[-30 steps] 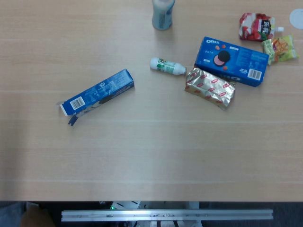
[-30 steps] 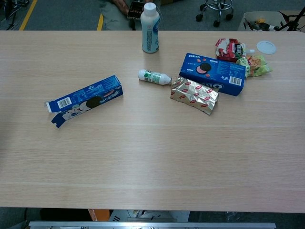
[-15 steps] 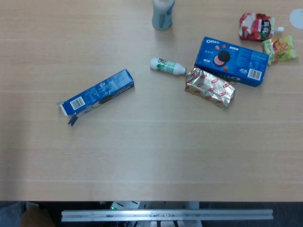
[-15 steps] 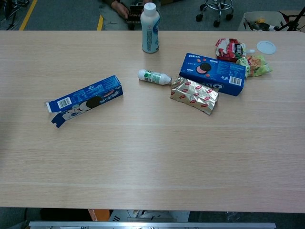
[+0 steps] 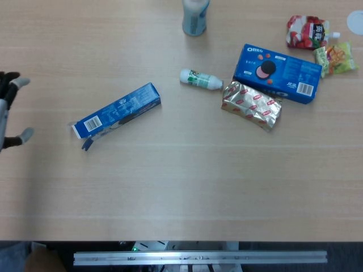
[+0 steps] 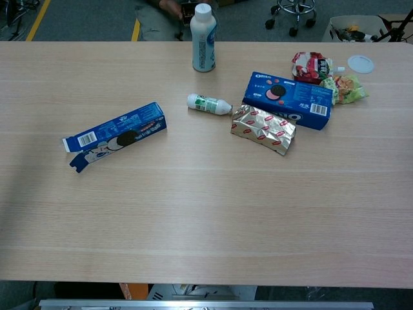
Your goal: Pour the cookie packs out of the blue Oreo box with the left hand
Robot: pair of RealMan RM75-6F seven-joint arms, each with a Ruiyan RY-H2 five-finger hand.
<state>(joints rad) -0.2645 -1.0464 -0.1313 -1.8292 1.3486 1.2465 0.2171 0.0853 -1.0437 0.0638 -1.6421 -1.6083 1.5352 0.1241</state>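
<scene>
Fingers (image 5: 20, 83) of left hand (image 5: 8, 113) apart, well left of blue Oreo box (image 5: 116, 111), bare table (image 5: 170, 181) between.

We see a pale wooden table (image 6: 193, 219), a long blue cookie box (image 6: 115, 135) lying left with its end flap open, a white bottle (image 6: 202, 37) standing at the far edge, a small bottle (image 6: 208, 103) on its side, a wider blue cookie box (image 6: 288, 99) touching a gold foil pack (image 6: 263, 128), snack pouches (image 6: 326, 74) and a white lid (image 6: 360, 63) far right.

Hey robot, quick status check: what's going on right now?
Left hand at table's left edge, open, empty. Right hand unseen. Long blue Oreo box flat, flap open, untouched. Path clear.
</scene>
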